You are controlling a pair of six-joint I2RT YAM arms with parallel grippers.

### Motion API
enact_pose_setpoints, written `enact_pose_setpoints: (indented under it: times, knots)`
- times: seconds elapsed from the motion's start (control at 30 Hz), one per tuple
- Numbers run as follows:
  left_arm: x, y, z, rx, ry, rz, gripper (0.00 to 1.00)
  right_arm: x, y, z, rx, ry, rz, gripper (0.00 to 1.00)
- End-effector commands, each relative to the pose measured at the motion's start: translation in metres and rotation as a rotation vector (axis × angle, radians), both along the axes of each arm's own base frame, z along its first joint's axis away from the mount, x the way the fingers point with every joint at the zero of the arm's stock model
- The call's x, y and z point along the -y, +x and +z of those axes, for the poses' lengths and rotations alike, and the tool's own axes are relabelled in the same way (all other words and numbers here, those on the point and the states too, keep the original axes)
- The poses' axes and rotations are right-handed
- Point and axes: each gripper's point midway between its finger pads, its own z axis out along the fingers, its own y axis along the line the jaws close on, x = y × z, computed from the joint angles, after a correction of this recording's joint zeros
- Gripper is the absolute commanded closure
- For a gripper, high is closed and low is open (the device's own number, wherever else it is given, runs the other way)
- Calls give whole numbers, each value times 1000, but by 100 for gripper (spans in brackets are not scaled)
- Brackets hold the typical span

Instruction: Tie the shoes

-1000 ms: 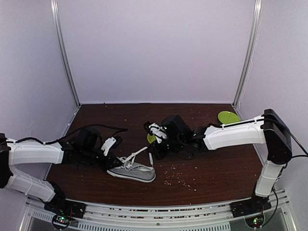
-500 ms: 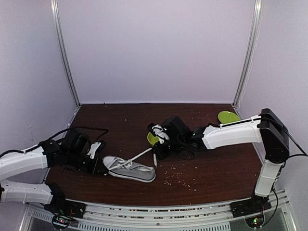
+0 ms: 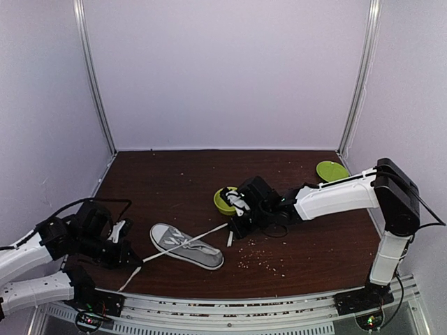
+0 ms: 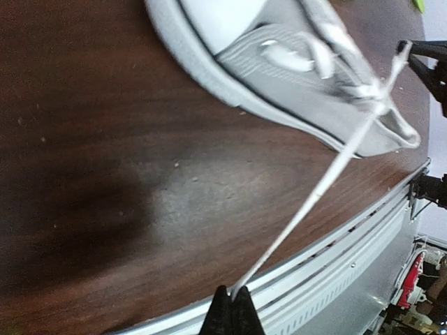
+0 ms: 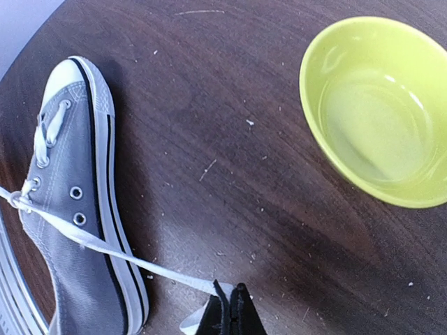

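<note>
Recorder: Sneaker (image 3: 187, 246), position?

Observer: Grey canvas low-top, upright on its sole on the dark wooden table (image 3: 314, 241), left of centre and towards the near edge. Toe points left, white rubber rim showing all round.

Recorder: Laces?

Observer: White lace (image 3: 206, 232) drawn out in a nearly straight line both ways from the upper. One strand runs left and near, the other right and far. They meet in a small crossing over the eyelets; the eyelets nearest the heel are unthreaded.

Recorder: Left gripper (image 3: 134, 259)?

Observer: Low over the table, left of the sneaker and near the front rail. Fingers pressed together, pinching the left strand. A loose tail trails from it towards the near edge.

Recorder: Right gripper (image 3: 232, 227)?

Observer: Just right of the sneaker's heel end, tips down near the tabletop. Fingers shut tight on the right strand; a short tail hangs below the pinch.

Recorder: Anything else on the table?

Observer: Lime-green bowl (image 3: 225, 201) just beyond the right gripper, apart from the sneaker. Green dish (image 3: 331, 169) far right, near the back corner. Pale crumbs (image 3: 260, 258) scattered right of the sneaker.
</note>
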Motion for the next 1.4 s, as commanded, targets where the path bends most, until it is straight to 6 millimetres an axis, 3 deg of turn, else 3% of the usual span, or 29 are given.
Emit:
enact_pose_setpoints:
  times: [0.0, 0.47, 0.63, 0.87, 1.0, 1.17, 1.37]
  knots:
    - [15, 19, -19, -10, -87, 88, 100, 8, -7, -9, -39, -10, 2, 100]
    - [56, 101, -65, 74, 37, -62, 100, 10, -51, -14, -139, 22, 136, 100]
    - [87, 124, -56, 134, -43, -148, 100, 17, -63, -13, -169, 33, 139, 100]
    - [100, 136, -54, 186, -52, -219, 100, 37, -66, -15, -194, 16, 48, 100]
    - [94, 133, -69, 161, -17, -219, 100, 46, -64, -20, -208, 3, -15, 100]
    - [64, 132, -80, 144, 61, -130, 100, 58, -56, -25, -216, -20, -118, 100]
    - [45, 123, -78, 136, 83, -83, 100, 72, -48, -26, -206, -53, -211, 100]
